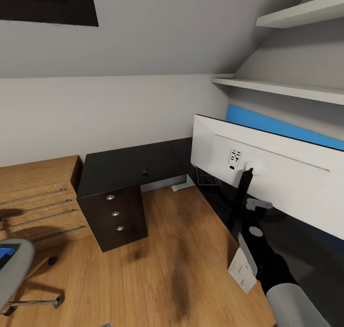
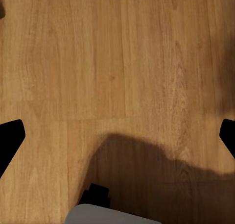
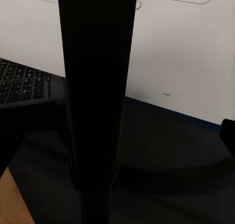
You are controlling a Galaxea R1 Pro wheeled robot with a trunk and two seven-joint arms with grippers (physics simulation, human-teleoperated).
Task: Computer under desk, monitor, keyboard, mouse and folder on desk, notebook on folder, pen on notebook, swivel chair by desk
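Observation:
The monitor (image 1: 267, 174) stands on the right wing of the black desk (image 1: 124, 167), white back towards me. My right gripper (image 1: 249, 206) is at its slim black stand (image 3: 98, 87), open, with the stand between the fingers (image 3: 228, 133). The keyboard (image 1: 206, 178) (image 3: 24, 84) lies on the desk just beyond the stand, partly hidden by the monitor. A small dark mouse (image 1: 144, 171) sits on the desk's far wing. At the lower left is the grey swivel chair (image 1: 14, 269) with the blue folder (image 1: 6, 254) on its seat. My left gripper (image 2: 117, 136) hangs open over the wooden floor. The computer shows partly at the desk's edge by my right arm; notebook and pen are out of view.
A black drawer unit (image 1: 117, 215) stands under the desk's far wing. Light wooden low cabinets (image 1: 38, 193) lie left of it. White shelves (image 1: 286, 88) hang above the monitor, with a blue panel (image 1: 282, 126) behind it. Wooden floor (image 1: 181, 250) stretches between chair and desk.

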